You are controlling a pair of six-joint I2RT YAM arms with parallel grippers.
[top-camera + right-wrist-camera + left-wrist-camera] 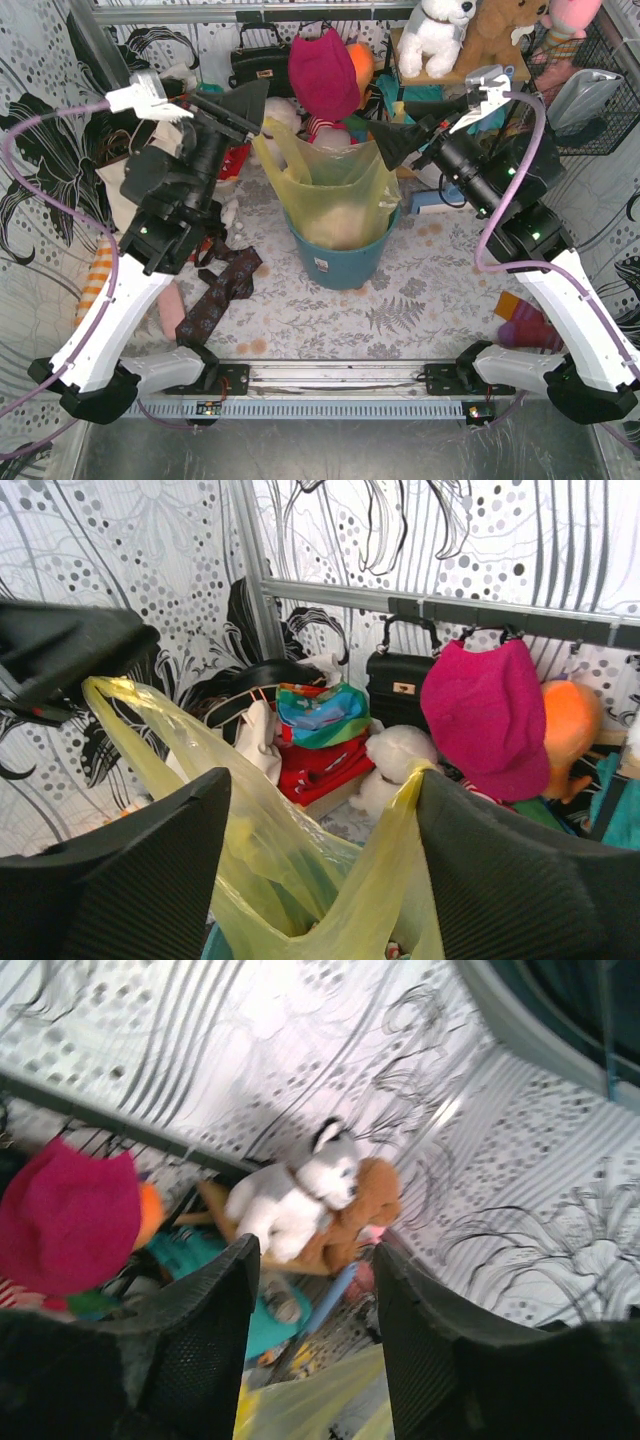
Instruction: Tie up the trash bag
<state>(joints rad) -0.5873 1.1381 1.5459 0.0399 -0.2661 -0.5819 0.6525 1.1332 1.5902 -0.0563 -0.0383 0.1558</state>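
Left end effector (pixel 315 1250): its jaws stood apart with a clear gap and nothing pinched between them. It hung above the left rim of the teal bucket (pixel 340 262).
Right end effector (pixel 322 778): its jaws were spread wide and held nothing. It was poised above the bucket's right rim.
Fingers (pixel 150 880): black, broad and wedge-shaped, with ribbed, mesh-like faces, probably meant to bite on slippery film.
Contact: the bag's left handle reached up to the left end effector, but whether it was hooked there or only leaning could not be told. The right handle rose just inside one right finger.
Trash bag (pixel 335 185): it sat inside the bucket with its mouth open. Its two handles stood above the rim and were not yet knotted.
Reason for the pose: one handle was drawn up toward each arm, probably so the two could be crossed over the bucket. The bucket kept the bag's body upright and steady.
Bag material: thin, translucent yellow plastic, crinkled and limp, with pale crumpled contents showing through.
Bucket: round, smooth, rigid teal plastic with a small label on its near side.
Table (pixel 400 320): covered by a pale cloth with a leaf print, on which the bucket stood.
Behind the bucket: a soft magenta hat (pixel 322 70), a glossy black handbag (pixel 405 685) and a fluffy white plush dog (pixel 435 30).
Left of the bucket: a dark patterned cloth (pixel 215 295) lay flat and crumpled.
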